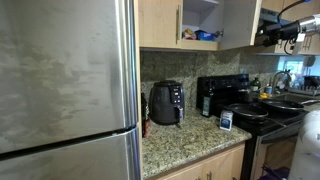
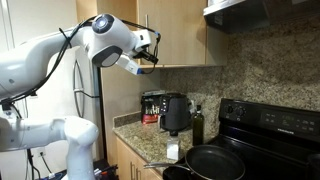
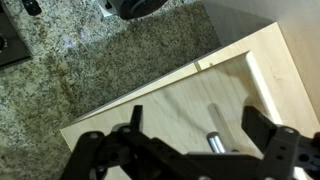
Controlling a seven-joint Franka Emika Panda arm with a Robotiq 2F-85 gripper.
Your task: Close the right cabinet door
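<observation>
The right cabinet door (image 1: 240,20) stands open from the upper cabinet, and the shelf behind it shows a blue packet (image 1: 205,35). In the wrist view the light wood door panel (image 3: 170,110) fills the lower right of the frame, with its metal bar handle (image 3: 213,140) lying between my two black fingers. My gripper (image 3: 198,128) is open, straddling the handle without closing on it. In both exterior views my gripper (image 1: 270,35) (image 2: 150,52) sits at the door's lower edge (image 2: 180,35).
A stainless fridge (image 1: 60,80) stands beside the granite counter (image 1: 185,140). On the counter are a black air fryer (image 1: 165,102) and a dark bottle (image 1: 210,95). A black stove (image 1: 260,118) carries a frying pan (image 2: 215,160) under a range hood (image 2: 245,12).
</observation>
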